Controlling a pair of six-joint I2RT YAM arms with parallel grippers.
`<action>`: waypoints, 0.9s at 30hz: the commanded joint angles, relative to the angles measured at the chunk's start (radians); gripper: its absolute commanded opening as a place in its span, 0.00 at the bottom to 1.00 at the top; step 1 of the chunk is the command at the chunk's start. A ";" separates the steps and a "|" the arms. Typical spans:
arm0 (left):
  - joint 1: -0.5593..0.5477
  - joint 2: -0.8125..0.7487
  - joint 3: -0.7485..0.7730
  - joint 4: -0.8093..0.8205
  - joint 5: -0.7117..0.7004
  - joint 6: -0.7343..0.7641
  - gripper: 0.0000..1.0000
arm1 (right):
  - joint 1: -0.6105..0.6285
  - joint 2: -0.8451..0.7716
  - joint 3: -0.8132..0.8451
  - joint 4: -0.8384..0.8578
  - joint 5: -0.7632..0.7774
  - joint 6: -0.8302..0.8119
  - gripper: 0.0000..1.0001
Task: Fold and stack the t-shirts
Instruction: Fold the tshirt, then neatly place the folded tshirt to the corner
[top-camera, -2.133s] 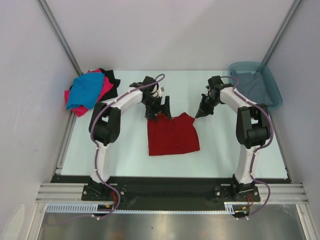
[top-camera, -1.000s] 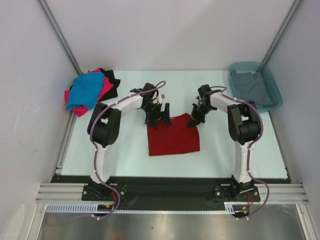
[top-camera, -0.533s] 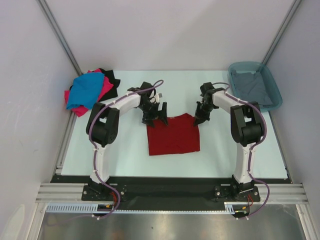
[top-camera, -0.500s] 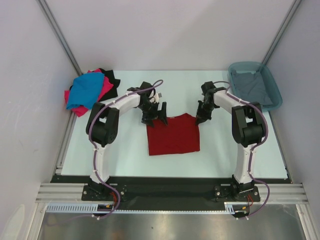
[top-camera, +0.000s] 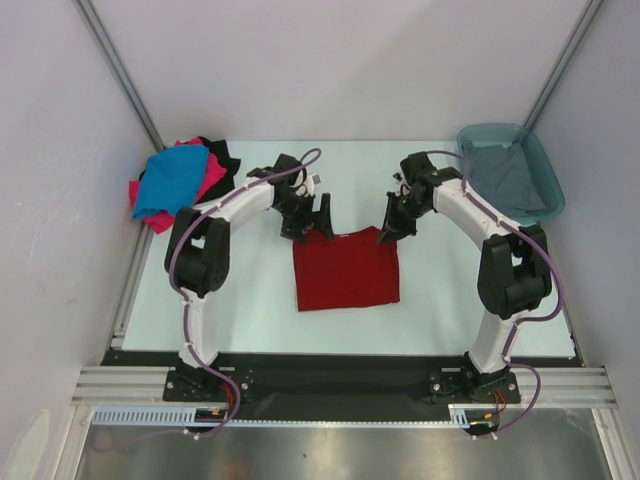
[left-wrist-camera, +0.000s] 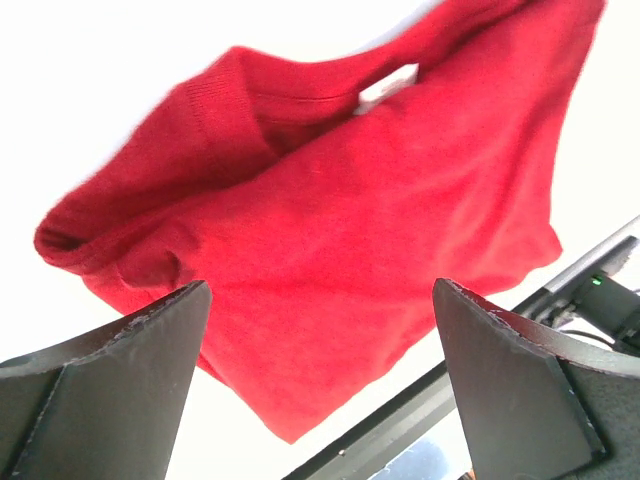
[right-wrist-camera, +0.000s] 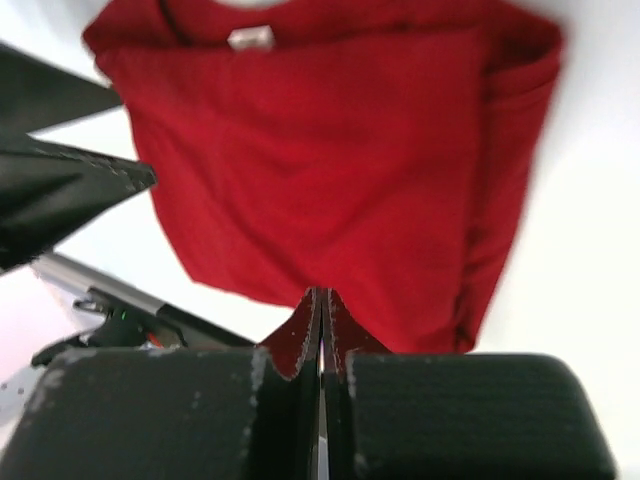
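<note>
A dark red t-shirt (top-camera: 345, 270) lies folded into a rectangle in the middle of the table. My left gripper (top-camera: 308, 221) hovers open over its far left corner, nothing between the fingers; the left wrist view shows the red shirt (left-wrist-camera: 330, 230) below the open gripper (left-wrist-camera: 320, 290). My right gripper (top-camera: 389, 229) is shut at the far right corner, holding nothing; its wrist view shows the shirt (right-wrist-camera: 320, 150) lying flat beyond the closed tips (right-wrist-camera: 322, 296). Bright blue (top-camera: 172, 180), hot pink (top-camera: 212, 178) and black (top-camera: 224, 156) shirts are piled at the far left. A grey shirt (top-camera: 508, 176) lies in the tub.
The teal plastic tub (top-camera: 549, 180) stands at the far right corner of the table. Grey walls with metal rails close in the left, right and back sides. A black bar and the arm bases run along the near edge.
The right arm's elbow has swung out to the right while its shut gripper stays by the shirt's far right corner. The left gripper has drawn slightly back. The red shirt has not moved.
</note>
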 joint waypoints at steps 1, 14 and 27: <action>-0.011 -0.109 0.056 -0.007 0.069 -0.002 1.00 | 0.022 -0.048 -0.037 -0.071 -0.085 0.000 0.00; -0.118 -0.169 -0.165 0.036 0.231 -0.044 1.00 | 0.096 -0.064 -0.208 -0.085 -0.177 -0.010 0.00; -0.135 -0.142 -0.271 -0.020 -0.060 0.035 1.00 | 0.134 0.033 -0.212 -0.074 0.140 -0.003 0.00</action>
